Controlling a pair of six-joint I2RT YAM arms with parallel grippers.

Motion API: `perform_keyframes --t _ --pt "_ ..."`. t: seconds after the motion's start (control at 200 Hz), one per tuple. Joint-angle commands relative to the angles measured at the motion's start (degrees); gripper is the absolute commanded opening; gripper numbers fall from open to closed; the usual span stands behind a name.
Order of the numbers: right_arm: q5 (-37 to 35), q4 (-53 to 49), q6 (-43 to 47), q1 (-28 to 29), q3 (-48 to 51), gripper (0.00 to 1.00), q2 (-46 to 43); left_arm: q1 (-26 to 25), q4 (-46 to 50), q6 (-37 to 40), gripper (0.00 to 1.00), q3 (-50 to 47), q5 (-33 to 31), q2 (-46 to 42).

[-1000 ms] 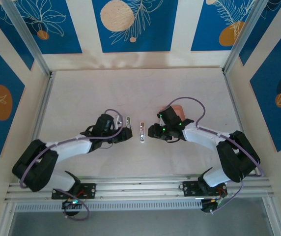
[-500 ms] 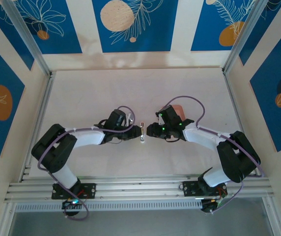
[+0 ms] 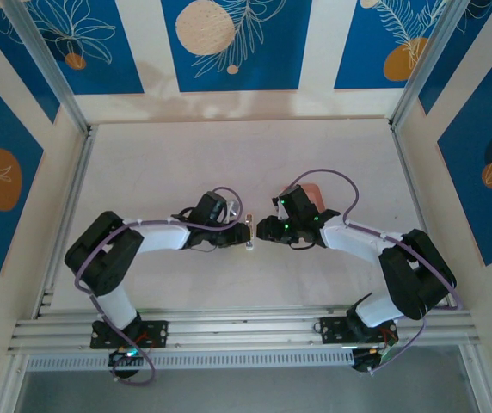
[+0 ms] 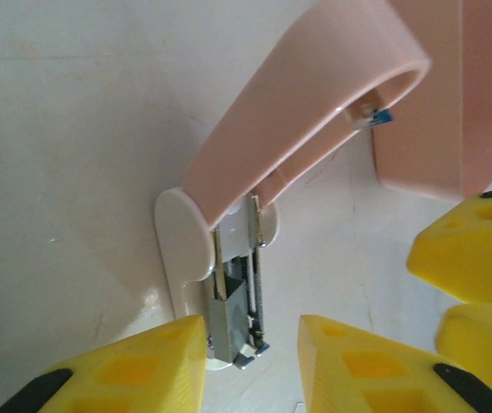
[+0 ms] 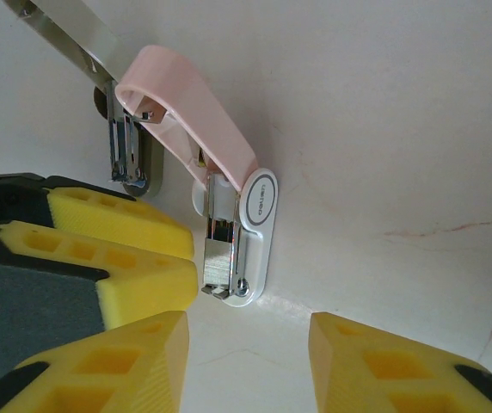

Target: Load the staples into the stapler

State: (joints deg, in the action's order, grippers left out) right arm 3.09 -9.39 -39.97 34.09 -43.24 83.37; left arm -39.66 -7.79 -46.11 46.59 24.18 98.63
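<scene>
Both grippers crowd the stapler [image 3: 249, 234], which lies between them with its pink lid [image 5: 186, 112] hinged up. The left gripper [image 4: 252, 344] has its fingers parted and empty. They are both just to one side of the metal channel [image 4: 231, 301], with one pad right against it, so a sideways drift would likely shove the light stapler askew. The right gripper [image 5: 248, 331], also parted and empty, sits just beside the left's pads. A clash looks possible, and either gripper could knock the lid shut. Whether the channel holds staples I cannot tell; the pink tray [image 3: 312, 190] lies beyond the right gripper, mostly hidden.
</scene>
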Motion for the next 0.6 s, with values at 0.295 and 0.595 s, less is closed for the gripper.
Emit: perform_keyframes --t 0.295,0.595 --pt "1.7 0.6 0.8 -0.6 1.1 0.4 -0.4 -0.8 0.9 1.4 0.3 2.5 1.1 2.7" --pt "2.0 0.7 0.7 -0.8 1.3 0.38 -0.3 -0.8 0.9 1.6 0.25 2.8 1.4 3.0"
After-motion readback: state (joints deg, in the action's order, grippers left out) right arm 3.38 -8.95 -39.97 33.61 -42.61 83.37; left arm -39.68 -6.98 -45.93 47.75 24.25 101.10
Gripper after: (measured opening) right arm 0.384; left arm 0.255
